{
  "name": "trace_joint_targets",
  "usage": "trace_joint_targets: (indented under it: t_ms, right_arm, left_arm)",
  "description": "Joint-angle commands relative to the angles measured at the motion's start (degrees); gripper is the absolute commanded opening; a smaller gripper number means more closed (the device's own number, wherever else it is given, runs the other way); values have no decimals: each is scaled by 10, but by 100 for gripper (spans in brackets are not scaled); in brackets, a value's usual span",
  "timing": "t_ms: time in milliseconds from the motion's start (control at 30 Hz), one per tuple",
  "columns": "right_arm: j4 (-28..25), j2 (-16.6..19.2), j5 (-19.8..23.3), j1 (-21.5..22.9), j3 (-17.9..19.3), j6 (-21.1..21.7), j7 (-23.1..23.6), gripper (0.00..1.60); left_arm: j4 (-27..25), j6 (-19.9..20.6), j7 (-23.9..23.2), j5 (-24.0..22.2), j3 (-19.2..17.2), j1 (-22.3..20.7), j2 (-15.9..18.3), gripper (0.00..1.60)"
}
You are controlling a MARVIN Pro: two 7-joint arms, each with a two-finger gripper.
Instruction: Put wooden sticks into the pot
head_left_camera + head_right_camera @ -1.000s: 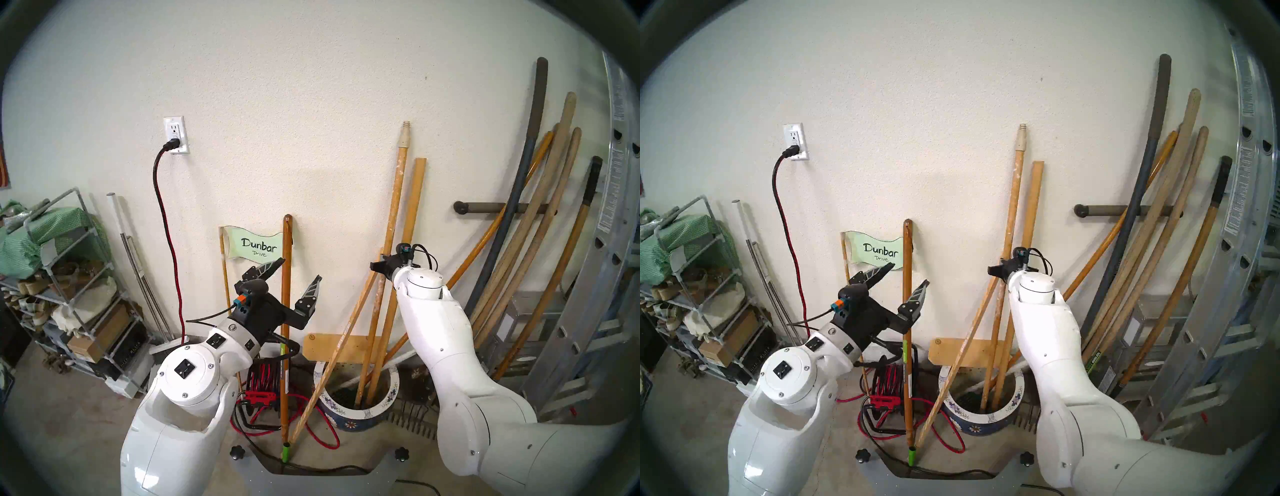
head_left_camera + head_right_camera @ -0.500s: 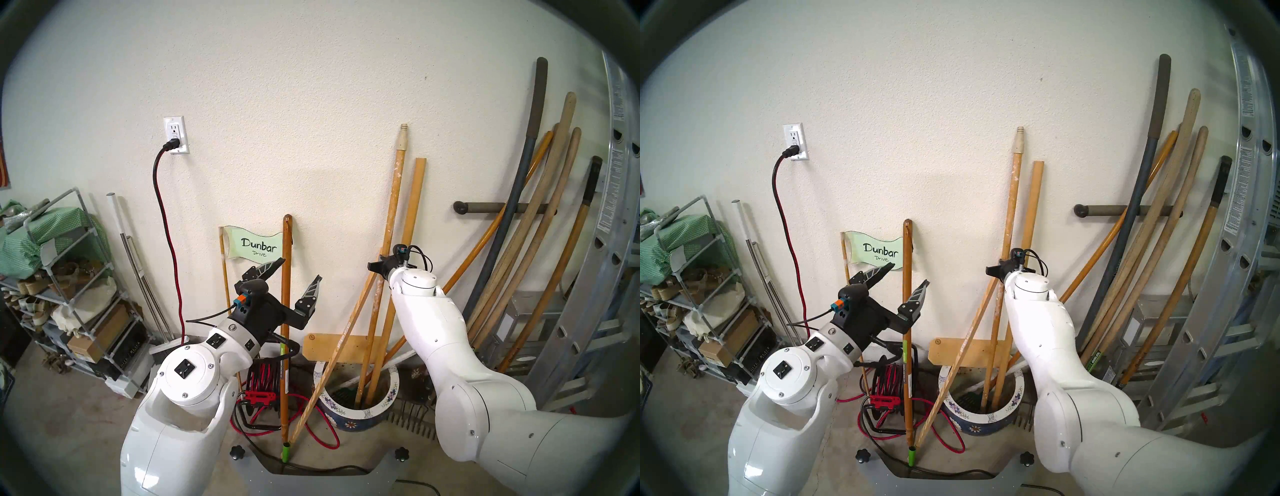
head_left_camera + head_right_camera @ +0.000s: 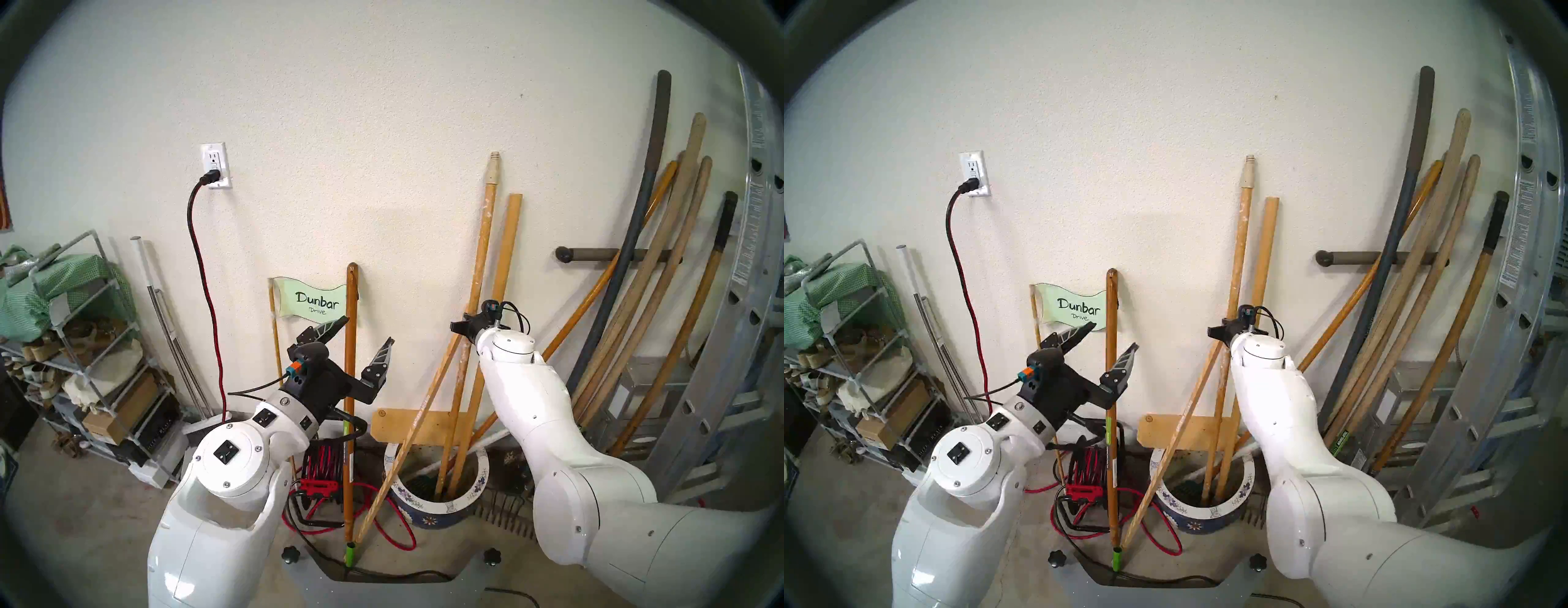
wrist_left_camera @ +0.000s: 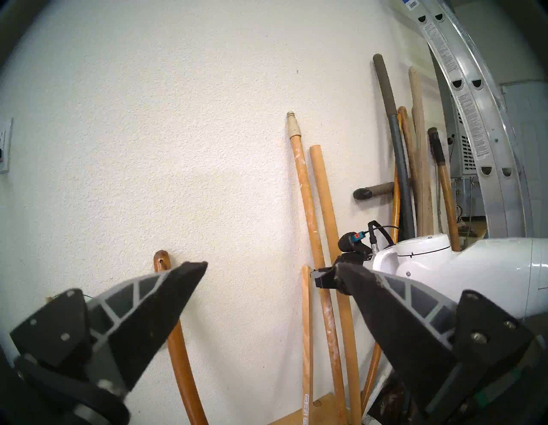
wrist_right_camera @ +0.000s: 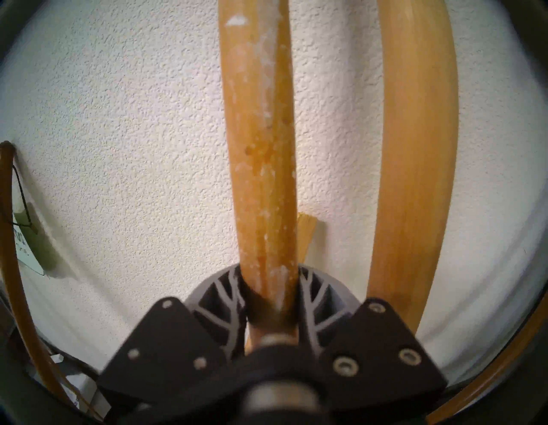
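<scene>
Pot (image 3: 439, 505): on the floor by the wall, at about 6 o'clock in the head view; blue with white flowers, white rim.
Pole (image 3: 479, 271): paint-speckled, cream tip up at 12 o'clock; foot inside the pot, top leaning on the wall.
Slat (image 3: 505, 263): just beside the pole at its 3 o'clock; foot also in the pot, top on the wall.
Thin stick (image 3: 407, 446): slants across the pot's rim at its 9 o'clock side, foot on the floor outside the pot.
Right gripper (image 5: 268, 293): fingers (image 5: 219, 292) pinch the pole at mid-height, one on each side of it.
Left gripper (image 3: 360, 344): jaws spread wide, nothing between them, pointing at the wall; a brown handle (image 3: 350, 339) stands behind the gap.
Flag (image 3: 316, 302): "Dunbar Drive", at 11 o'clock of the left gripper.
Tool handles (image 3: 662, 276): leaning at 3 o'clock, the orange one reaching down into the pot.
</scene>
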Motion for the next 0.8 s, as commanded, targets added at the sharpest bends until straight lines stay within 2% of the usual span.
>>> trace_joint_targets:
  t_ms: [0, 200, 333, 433, 533, 633, 767]
  right_arm:
    - [-23, 1, 0, -32, -1, 15, 5, 67]
    - [-53, 2, 0, -45, -2, 23, 9, 88]
    - [-66, 2, -4, -51, -3, 24, 6, 87]
    - [-70, 2, -4, -53, -2, 25, 6, 107]
    - [-73, 2, -5, -54, -1, 26, 6, 105]
    - [-78, 2, -6, -57, 1, 27, 7, 111]
    - [-120, 0, -5, -77, 3, 36, 10, 122]
  left_arm:
    - [0, 0, 0, 0, 0, 0, 0, 160]
    - [0, 0, 0, 0, 0, 0, 0, 160]
    - [0, 0, 0, 0, 0, 0, 0, 160]
    - [0, 0, 0, 0, 0, 0, 0, 160]
    - [0, 0, 0, 0, 0, 0, 0, 160]
    - [0, 0, 0, 0, 0, 0, 0, 160]
    - [0, 0, 0, 0, 0, 0, 0, 160]
